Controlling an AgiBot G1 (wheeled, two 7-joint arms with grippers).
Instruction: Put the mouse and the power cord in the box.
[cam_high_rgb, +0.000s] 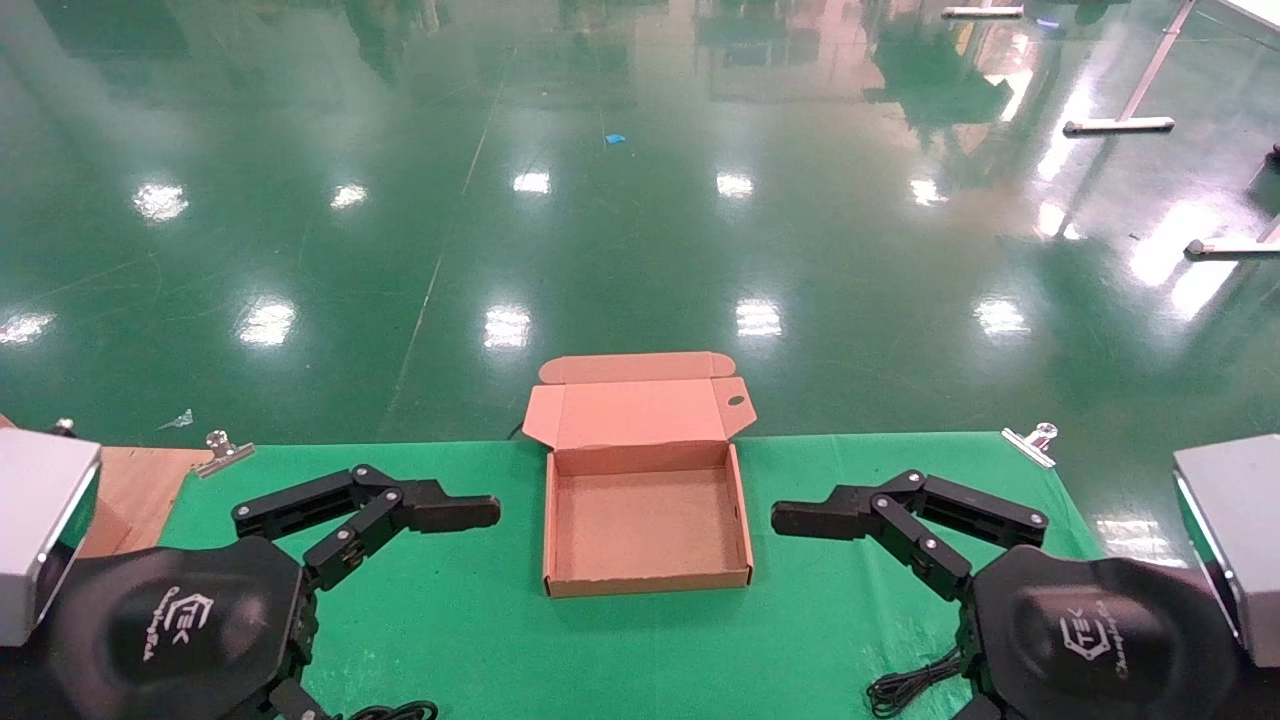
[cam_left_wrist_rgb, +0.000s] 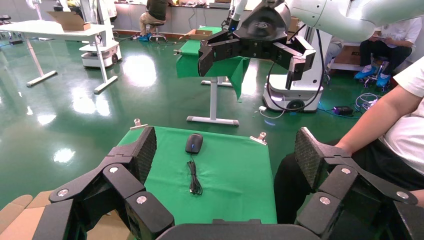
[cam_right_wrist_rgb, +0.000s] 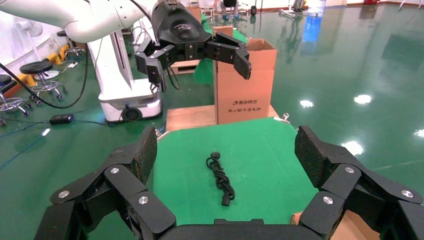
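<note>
Hovering over the green-clothed worktop (cam_high_rgb: 450, 620), the left pincer (cam_high_rgb: 365, 512) and the right pincer (cam_high_rgb: 910, 518) are both standing with fingers spread wide, gripping nothing. The shallow brown cardboard box (cam_high_rgb: 648, 582) is sitting between them with its lid folded back, and nothing is lying in it yet.

The small black oval mouse (cam_left_wrist_rgb: 194, 143) is lying on the cloth straight ahead of the left pincer, below the right pincer. Its long axis is running along the left pincer's line of sight, and its thin black cord (cam_left_wrist_rgb: 194, 177) is trailing back toward that pincer.

The thick black coiled power cord (cam_right_wrist_rgb: 220, 179) is lying likewise ahead of the right pincer, stretched lengthwise and under the left one. So the right arm is probably sitting nearer the mouse, and a grasp across its short width is looking likeliest.
</note>
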